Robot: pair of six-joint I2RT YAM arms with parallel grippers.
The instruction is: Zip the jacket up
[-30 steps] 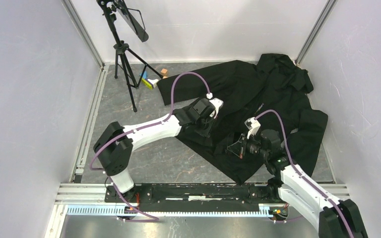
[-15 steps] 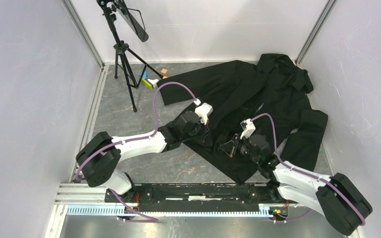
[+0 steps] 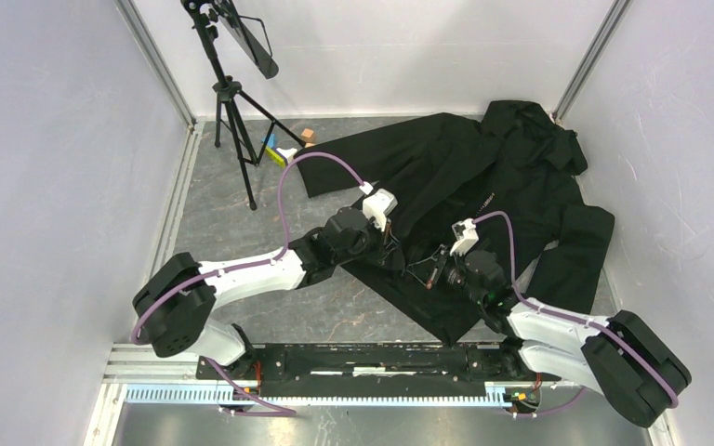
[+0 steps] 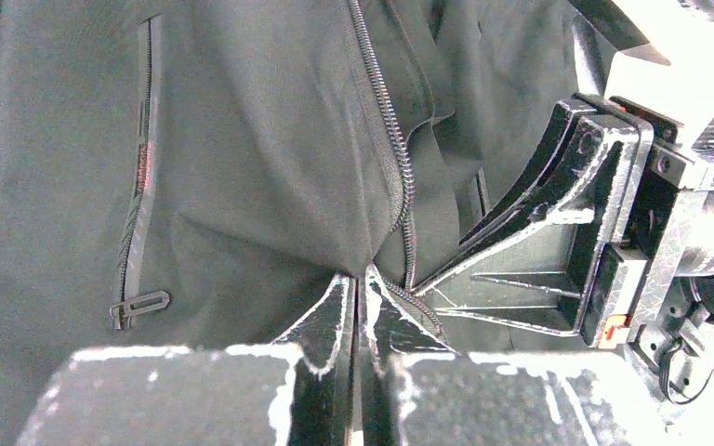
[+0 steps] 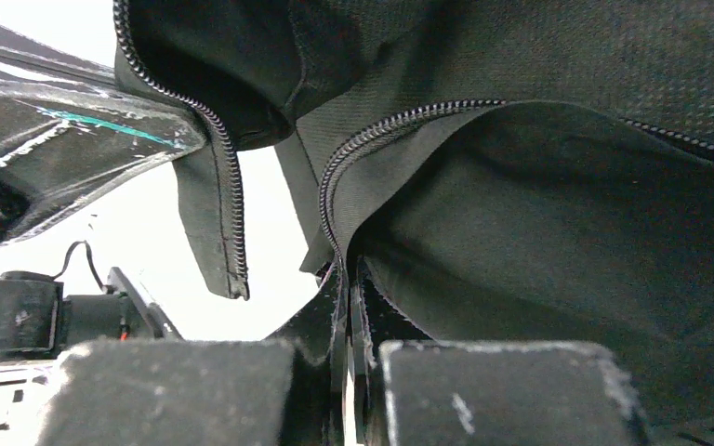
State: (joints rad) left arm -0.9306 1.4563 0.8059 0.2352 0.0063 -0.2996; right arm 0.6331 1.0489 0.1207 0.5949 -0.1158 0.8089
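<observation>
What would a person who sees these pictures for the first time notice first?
The large black jacket dominates, spread open over the far right part of the table. At its lower front the left gripper and the right gripper meet, each shut on a zipper edge. A black tripod stands at the far left.

Surface (image 3: pixel 232 232): grey, marbled, matt. White panel walls (image 3: pixel 381 46) enclose it at 9, 12 and 3 o'clock, joined by aluminium posts (image 3: pixel 153 60) at 11 and 1. A black tripod (image 3: pixel 230 102) stands at 11 o'clock, carrying a dark tilted panel (image 3: pixel 246 37). Small coloured blocks (image 3: pixel 284 150) lie beside its foot. Aluminium rail (image 3: pixel 149 358) at 6 o'clock. Lighting even.
</observation>
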